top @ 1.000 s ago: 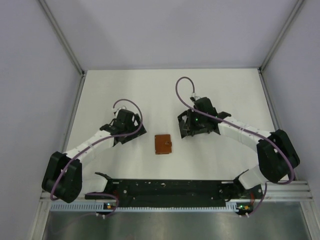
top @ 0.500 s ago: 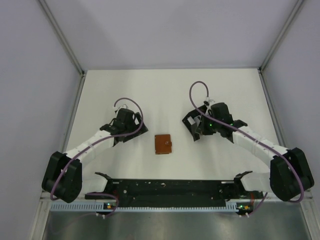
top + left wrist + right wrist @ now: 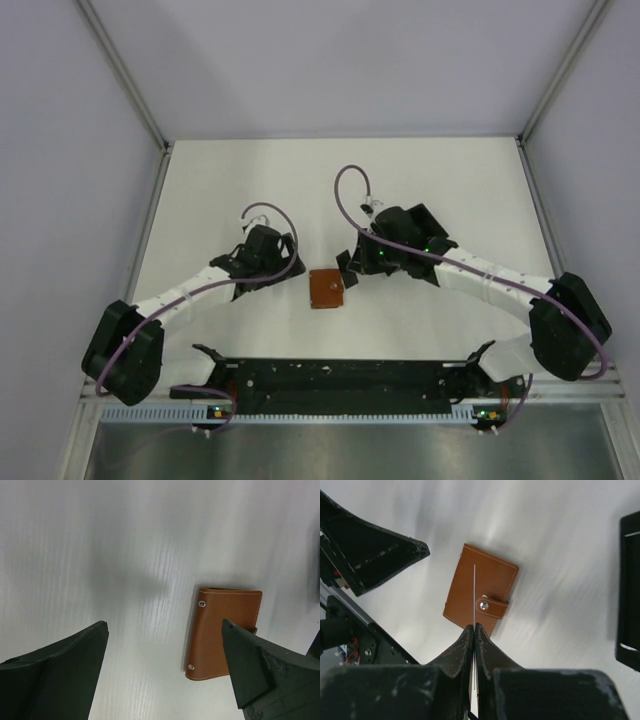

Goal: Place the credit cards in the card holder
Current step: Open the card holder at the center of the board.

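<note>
L arm (image 3: 180, 295) extends fwd-right from near-left base; L gripper (image 3: 164, 625) points down, 2 fingers spread wide, nothing btwn them. R arm (image 3: 480, 275) stretches left from near-right base toward centre. R gripper (image 3: 474, 626) has its fingers pressed together on a thin card (image 3: 474, 587), held edge-on.

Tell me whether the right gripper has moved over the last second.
Yes. The right gripper, shut on a credit card, swung left, ending beside the unmoved card holder.
</note>
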Robot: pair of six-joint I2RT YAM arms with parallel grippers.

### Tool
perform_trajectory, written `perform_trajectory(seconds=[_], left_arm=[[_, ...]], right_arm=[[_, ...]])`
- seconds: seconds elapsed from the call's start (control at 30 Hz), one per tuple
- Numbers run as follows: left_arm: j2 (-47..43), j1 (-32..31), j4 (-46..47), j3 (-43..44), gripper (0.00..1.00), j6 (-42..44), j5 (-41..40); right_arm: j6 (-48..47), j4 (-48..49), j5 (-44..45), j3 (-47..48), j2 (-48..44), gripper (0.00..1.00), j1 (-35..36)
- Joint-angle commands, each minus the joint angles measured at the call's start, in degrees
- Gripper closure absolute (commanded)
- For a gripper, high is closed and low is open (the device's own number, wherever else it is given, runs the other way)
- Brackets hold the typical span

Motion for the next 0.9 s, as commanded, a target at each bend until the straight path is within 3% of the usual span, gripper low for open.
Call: perform_trajectory(seconds=[0.0,0.37,0.87], left_arm=[[-3.5,0.0,0.5,-2.8,0.02,-2.4,-3.7],[-14.6,0.2,-5.5,-5.8,0.02,-4.3,-11.0],[-11.1,0.2,-1.9,-6.4,0.02,-3.1,-7.6]], right_arm=[[5.1,4.1,5.6,5.7,6.0,1.0,5.2],[6.9,5.4,11.8,10.5,16.1,1.0,12.6],[4.0,-6.5,25.0,11.8,13.7,1.0,13.7]])
